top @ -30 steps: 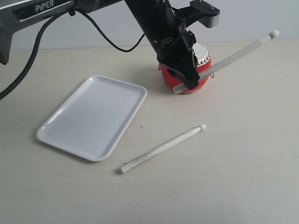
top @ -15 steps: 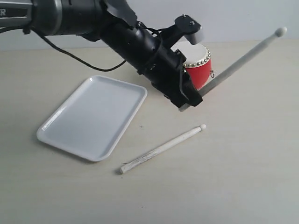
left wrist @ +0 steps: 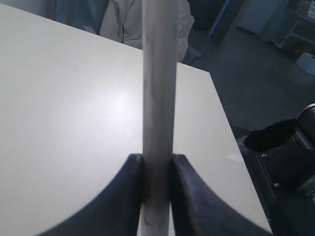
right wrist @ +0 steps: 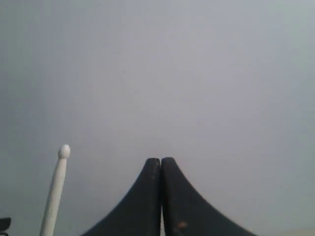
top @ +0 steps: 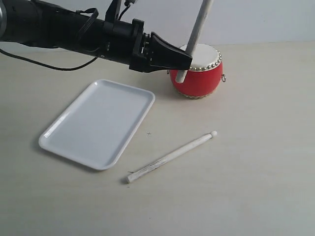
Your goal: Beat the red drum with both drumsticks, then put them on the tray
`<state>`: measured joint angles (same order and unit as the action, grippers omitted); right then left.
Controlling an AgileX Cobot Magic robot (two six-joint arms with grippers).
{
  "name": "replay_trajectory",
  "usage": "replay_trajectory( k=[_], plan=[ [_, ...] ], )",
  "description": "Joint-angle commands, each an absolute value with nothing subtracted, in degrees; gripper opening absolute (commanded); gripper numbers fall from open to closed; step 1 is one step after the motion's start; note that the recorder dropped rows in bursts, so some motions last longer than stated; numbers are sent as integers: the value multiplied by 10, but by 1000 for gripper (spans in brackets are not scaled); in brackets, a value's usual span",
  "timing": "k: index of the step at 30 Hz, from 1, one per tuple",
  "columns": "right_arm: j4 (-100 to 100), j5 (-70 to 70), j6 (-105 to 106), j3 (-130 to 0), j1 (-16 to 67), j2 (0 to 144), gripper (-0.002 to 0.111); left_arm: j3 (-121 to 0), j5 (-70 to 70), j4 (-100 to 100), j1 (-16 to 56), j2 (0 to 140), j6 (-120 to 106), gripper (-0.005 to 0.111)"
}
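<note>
The red drum (top: 204, 76) with its cream skin stands at the back of the table. My left gripper (top: 186, 59) reaches in from the left and is shut on one drumstick (top: 197, 30), which stands nearly upright just left of the drum, its tip out of frame above. That drumstick (left wrist: 158, 98) sits clamped between the left gripper (left wrist: 157, 160) fingers. The other drumstick (top: 170, 157) lies loose on the table in front. The white tray (top: 98, 123) lies at the left. My right gripper (right wrist: 161, 161) is shut on nothing, facing a grey wall, with a drumstick (right wrist: 55, 191) beside it.
The pale table (top: 256, 147) stretches to the right and front of the drum. In the left wrist view the table edge (left wrist: 221, 108) drops off to a dark floor with equipment (left wrist: 290, 147).
The left arm has swung from over the drum back to the left and levelled out. The held drumstick has tipped from a low slant toward the right up to nearly vertical.
</note>
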<state>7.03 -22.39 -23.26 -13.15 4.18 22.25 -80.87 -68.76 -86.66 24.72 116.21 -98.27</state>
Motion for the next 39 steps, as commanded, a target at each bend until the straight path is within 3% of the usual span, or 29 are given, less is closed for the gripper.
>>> replay_trajectory(
  k=[1,5,9,14,17,21,39],
  plan=[
    [334,-236,-412,-247,44,506,0,-806,-700,-880,247,1154,-989,0],
    [719,-358,-681,-386,44,771,0,-806,-699,-867,245,1154,-994,0],
    [834,-508,-722,-500,31,911,7,-806,-660,-869,232,1156,-1006,0],
    [882,-700,-748,-537,-53,959,28,-806,-641,-879,211,1157,-1016,0],
    [896,-700,-750,-535,-36,973,53,-798,-651,-916,214,1157,-1035,0],
    [849,-700,-721,-535,-6,983,68,-785,-681,-946,214,1157,-1065,0],
    [753,-700,-626,-535,20,993,69,-785,-700,-995,233,1187,-1067,0]
  ],
)
